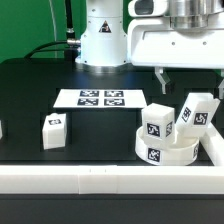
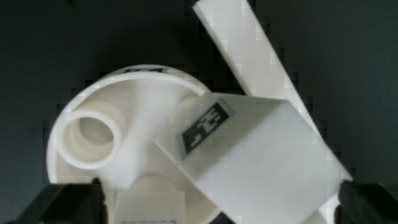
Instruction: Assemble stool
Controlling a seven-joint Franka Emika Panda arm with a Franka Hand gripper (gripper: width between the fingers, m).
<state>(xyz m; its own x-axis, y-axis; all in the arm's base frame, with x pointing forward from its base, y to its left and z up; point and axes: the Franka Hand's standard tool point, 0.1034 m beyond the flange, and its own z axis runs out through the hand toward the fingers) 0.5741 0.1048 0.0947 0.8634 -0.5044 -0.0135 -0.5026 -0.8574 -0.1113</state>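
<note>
The round white seat [image 1: 168,150] lies near the front rail at the exterior view's right. One block leg [image 1: 157,122] stands on it, and a second leg [image 1: 197,112] stands tilted just behind it. A third leg [image 1: 54,130] lies alone at the exterior view's left. My gripper [image 1: 172,78] hangs open and empty above the seat and the two legs. In the wrist view the seat [image 2: 125,125], with its socket hole, and a tagged leg [image 2: 258,145] lie below my gripper [image 2: 214,212]. My dark fingertips [image 2: 68,205] stand wide apart.
The marker board [image 1: 100,98] lies in the middle, in front of the robot base [image 1: 100,40]. White border rails run along the front [image 1: 90,180] and the exterior view's right [image 1: 214,150]. A rail [image 2: 249,50] also shows in the wrist view.
</note>
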